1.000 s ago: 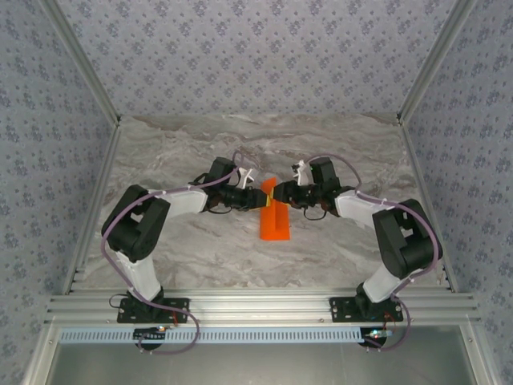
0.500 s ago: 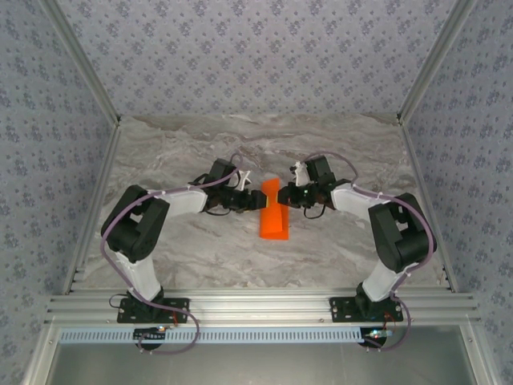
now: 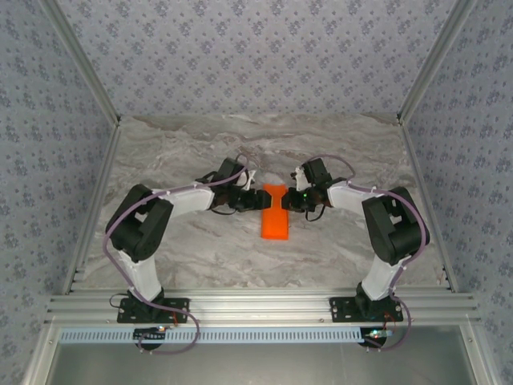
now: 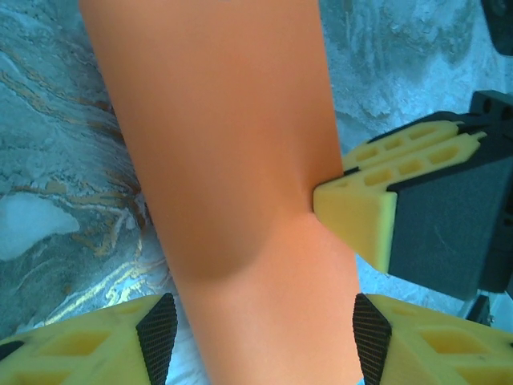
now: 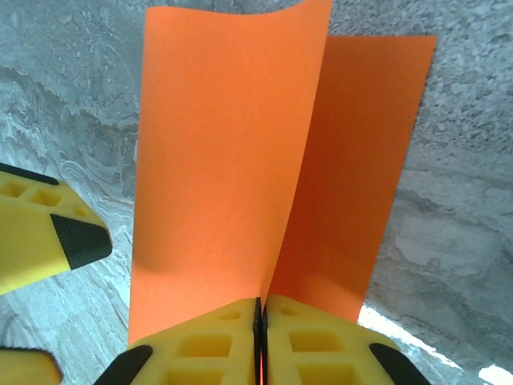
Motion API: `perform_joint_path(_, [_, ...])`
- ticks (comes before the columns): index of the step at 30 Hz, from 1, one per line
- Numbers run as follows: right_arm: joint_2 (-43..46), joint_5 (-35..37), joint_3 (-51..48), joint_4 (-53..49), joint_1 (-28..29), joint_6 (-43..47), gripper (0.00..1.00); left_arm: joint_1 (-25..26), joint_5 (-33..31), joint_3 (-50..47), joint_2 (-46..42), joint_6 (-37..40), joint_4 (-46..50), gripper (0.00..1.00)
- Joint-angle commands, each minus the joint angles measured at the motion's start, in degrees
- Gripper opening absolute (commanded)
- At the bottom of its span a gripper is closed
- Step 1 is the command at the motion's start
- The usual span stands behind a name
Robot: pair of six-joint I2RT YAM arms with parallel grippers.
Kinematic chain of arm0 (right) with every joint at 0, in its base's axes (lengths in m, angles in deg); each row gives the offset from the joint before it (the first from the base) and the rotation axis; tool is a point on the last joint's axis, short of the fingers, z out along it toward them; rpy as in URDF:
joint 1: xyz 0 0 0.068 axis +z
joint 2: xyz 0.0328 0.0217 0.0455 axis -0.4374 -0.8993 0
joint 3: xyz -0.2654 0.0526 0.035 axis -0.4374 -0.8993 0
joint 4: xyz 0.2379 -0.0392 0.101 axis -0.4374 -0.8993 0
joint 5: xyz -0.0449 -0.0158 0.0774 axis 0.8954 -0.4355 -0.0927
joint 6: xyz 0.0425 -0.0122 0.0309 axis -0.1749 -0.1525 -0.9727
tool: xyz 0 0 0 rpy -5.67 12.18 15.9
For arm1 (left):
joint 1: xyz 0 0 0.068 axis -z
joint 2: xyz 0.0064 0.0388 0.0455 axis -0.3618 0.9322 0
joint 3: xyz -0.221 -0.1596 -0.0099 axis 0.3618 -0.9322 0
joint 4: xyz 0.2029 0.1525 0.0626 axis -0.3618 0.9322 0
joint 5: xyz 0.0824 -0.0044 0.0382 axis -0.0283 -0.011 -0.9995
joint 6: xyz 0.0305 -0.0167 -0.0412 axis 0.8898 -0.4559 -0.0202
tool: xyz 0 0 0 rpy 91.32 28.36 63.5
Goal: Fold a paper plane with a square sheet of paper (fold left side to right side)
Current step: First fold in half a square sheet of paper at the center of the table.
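Paper comes first: a thin bright orange sheet of paper [image 3: 275,215] lies in the middle of the grey marble-look surface [image 3: 176,152], between the two robot arms. From above it looks like a long folded strip. Its far end sits between the two hands and its near end points toward the arm bases.

The right hand [image 3: 290,200] is at the right edge of the paper, near the far end. In the right wrist view its two yellow fingers [image 5: 313,345] are pressed tight together, and a thin orange line of paper is pinched between them. So the right hand is closed on the paper. From that pinch one flap stands up and bends over toward a yellow finger of the left hand [image 5: 48,233]. The other layer lies flat on the surface.

The left hand [image 3: 253,200] is at the left edge of the paper, across from the right hand. In the left wrist view its two yellow fingers [image 4: 80,349] with black pads stand wide apart, one on each side of the paper. The pads are just beside the paper's edges, and I cannot tell if they touch it. This hand is open and holds nothing. One yellow fingertip of the right hand pushes on the paper's edge, and the paper has a soft dent there.
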Motion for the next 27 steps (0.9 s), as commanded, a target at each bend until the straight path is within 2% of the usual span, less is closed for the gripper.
perform_joint_path(1, [-1.3, 1.12, 1.6, -1.67, 0.02, 1.29, 0.1, 0.67, -2.95, 2.83, 2.27, -0.14, 4.64, 0.62])
perform_joint_path(6, [-1.49, 1.64, 1.51, -1.67, -0.05, 1.11, 0.11, 2.27, -6.74, 6.62, 4.59, 1.48, 10.61, 0.61])
perform_joint_path(14, [-0.76, 1.79, 1.6, -2.11, -0.42, 0.98, 0.15, 3.69, -8.4, 9.13, 7.27, 1.28, 13.26, 0.59])
perform_joint_path(21, [6.85, 8.35, -1.18, -3.74, -2.0, 1.85, 0.38, 4.22, -8.94, 9.85, 8.34, 1.54, 14.63, 0.56])
perform_joint_path(27, [13.28, 13.27, -4.46, -5.99, -3.88, 2.92, 0.44, 5.12, -9.69, 11.21, 9.61, 1.9, 16.29, 0.57])
